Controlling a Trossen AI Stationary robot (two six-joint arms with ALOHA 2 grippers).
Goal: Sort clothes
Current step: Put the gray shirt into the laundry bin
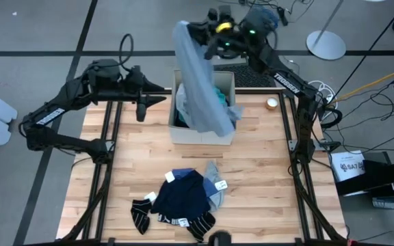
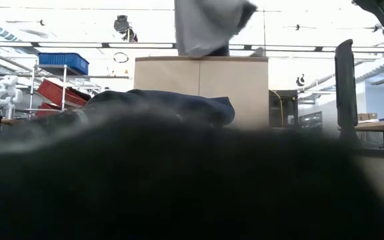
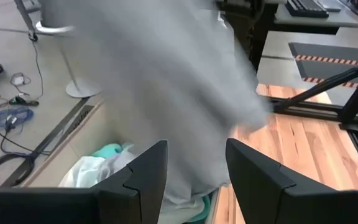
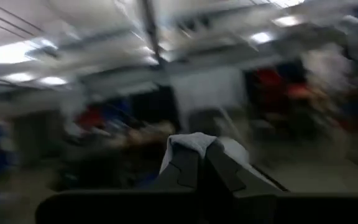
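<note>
The right gripper [image 1: 207, 35] is clamped on the top edge of the grey top [image 1: 200, 89], holding it high above the beige fabric box [image 1: 200, 134] so that the garment hangs down with its lower part draped into the box's opening. The left gripper [image 1: 142, 106] hangs just beside the box's left wall, its fingers [image 3: 143, 177] apart and holding nothing, pointed at the hanging cloth. Inside the box, a turquoise shirt [image 3: 107, 152] and a white sheer piece [image 3: 89, 171] already lie under the grey top, so part of the sorting appears done. Well in front of the box on the worktop [image 1: 265, 178], a navy dotted piece [image 1: 182, 195] sits in a small heap with a paler garment [image 1: 215, 188] and striped socks [image 1: 141, 213] around it; these look still to be sorted.
</note>
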